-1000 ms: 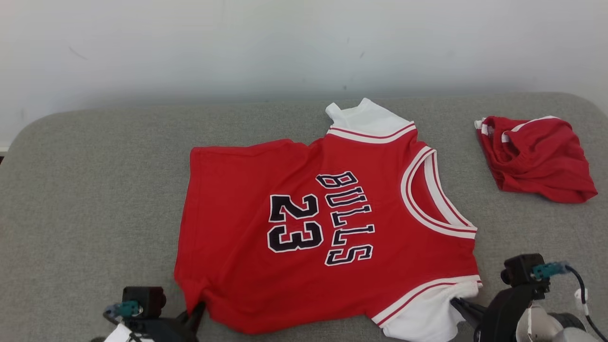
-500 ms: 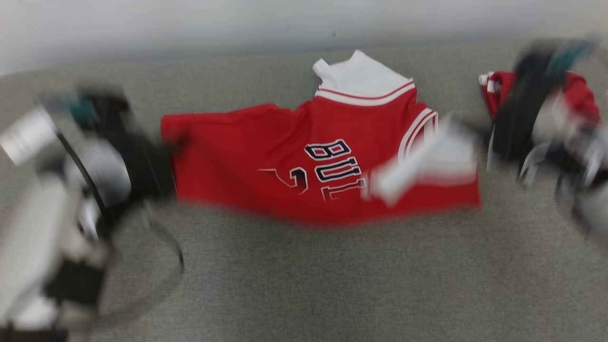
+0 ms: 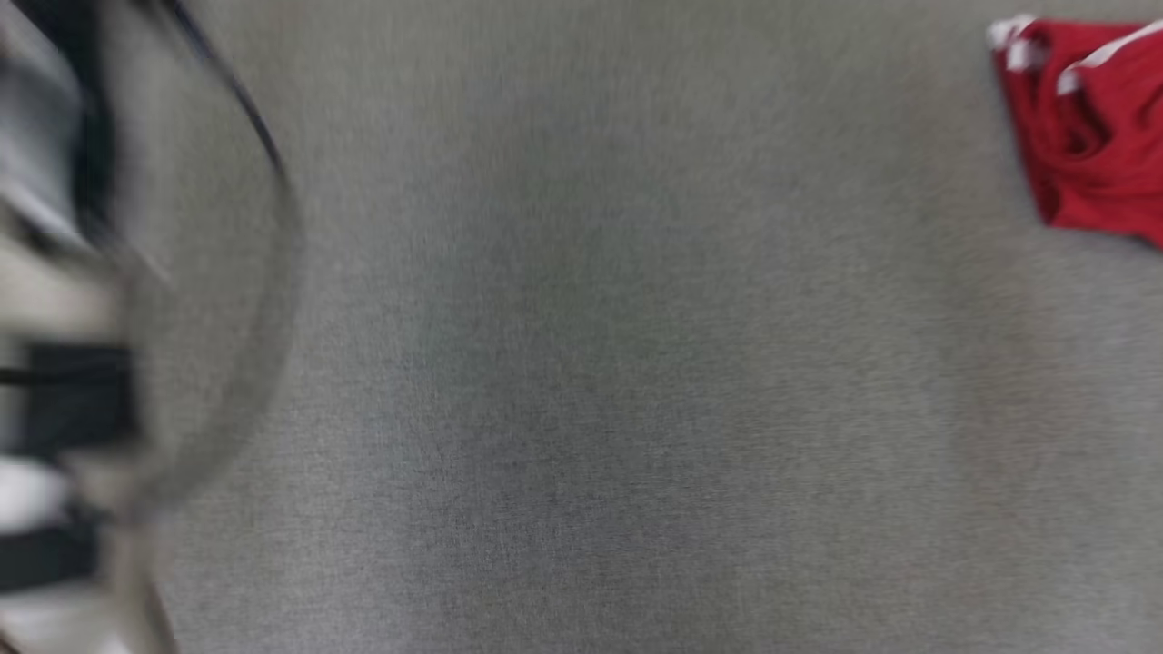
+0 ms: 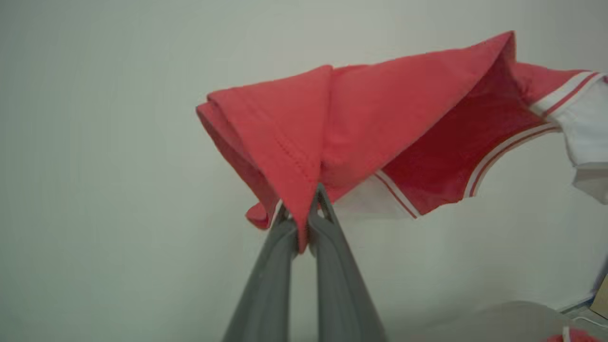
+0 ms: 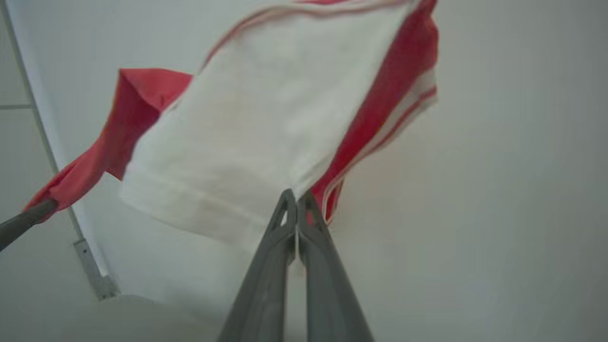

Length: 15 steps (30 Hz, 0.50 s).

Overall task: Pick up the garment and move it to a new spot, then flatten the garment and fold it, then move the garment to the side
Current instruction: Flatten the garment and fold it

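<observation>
The garment is a red jersey (image 4: 380, 118) with white sleeves and striped trim, hanging in the air before a pale wall. In the left wrist view my left gripper (image 4: 304, 209) is shut on a red hem corner, and the cloth spreads up and to the right. My right gripper (image 5: 295, 199) is shut on the edge of a white sleeve (image 5: 247, 118) in the right wrist view. There the jersey stretches left to the left gripper's finger (image 5: 23, 221). In the blurred head view my left arm (image 3: 54, 272) stands at the left edge.
The grey padded surface (image 3: 591, 363) lies below in the head view. A second red garment with white trim (image 3: 1090, 127) lies crumpled at its far right. A white wall (image 4: 95, 142) stands behind, with a bracket (image 5: 90, 270) low on it.
Both grippers have lifted the jersey off the grey surface, where it lay flat, into the air. The head camera has swung, and the jersey has left its view.
</observation>
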{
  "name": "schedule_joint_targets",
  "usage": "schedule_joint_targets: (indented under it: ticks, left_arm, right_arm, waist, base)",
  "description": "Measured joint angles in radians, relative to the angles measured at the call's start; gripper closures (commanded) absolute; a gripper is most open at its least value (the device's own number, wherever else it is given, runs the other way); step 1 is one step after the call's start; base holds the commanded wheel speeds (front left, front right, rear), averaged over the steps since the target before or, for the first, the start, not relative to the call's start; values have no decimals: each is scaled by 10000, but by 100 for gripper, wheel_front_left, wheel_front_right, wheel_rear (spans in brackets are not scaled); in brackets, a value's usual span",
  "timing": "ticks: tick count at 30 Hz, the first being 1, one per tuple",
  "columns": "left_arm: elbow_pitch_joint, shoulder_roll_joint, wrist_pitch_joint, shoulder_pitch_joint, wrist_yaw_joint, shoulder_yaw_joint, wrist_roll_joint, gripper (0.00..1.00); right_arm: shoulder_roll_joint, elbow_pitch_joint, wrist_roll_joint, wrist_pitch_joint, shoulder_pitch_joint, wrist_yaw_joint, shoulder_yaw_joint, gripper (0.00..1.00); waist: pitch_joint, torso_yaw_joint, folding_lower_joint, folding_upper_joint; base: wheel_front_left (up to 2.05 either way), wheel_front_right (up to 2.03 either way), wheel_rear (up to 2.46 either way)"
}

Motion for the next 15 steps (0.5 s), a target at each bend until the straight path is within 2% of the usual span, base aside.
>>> schedule_joint_targets:
  ticks: [2, 5, 9, 12, 15]
  left_arm:
    - [717, -150, -309, 1561, -27, -244, -79, 100]
    - [1753, -31, -470, 3139, -280, -763, -54, 100]
    - [2431, 347, -836, 3944, -360, -823, -40, 100]
    - [2717, 382, -947, 4128, -405, -1007, -6, 100]
    - [3047, 380, -1143, 4554, -458, -1124, 36, 100]
  right_arm:
    - [-75, 518, -29, -339, 1594, -4, 194, 100]
    - [-167, 1049, 86, -755, 3216, -6, 324, 100]
    - [-322, 1622, 46, -1124, 3952, 0, 539, 100]
    - [-410, 2046, 17, -1256, 4255, 10, 564, 100]
    - [-617, 2556, -240, -1009, 4883, 10, 1014, 100]
  waist:
    - [210, 41, 12, 5]
    - [339, 136, 10, 6]
    - [222, 168, -5, 0]
    - [105, 145, 0, 2]
    - [-142, 119, -1, 1]
  base:
    - [0, 0, 0]
    - [0, 0, 0]
    - [0, 0, 0]
    - [0, 0, 0]
    - [0, 0, 0]
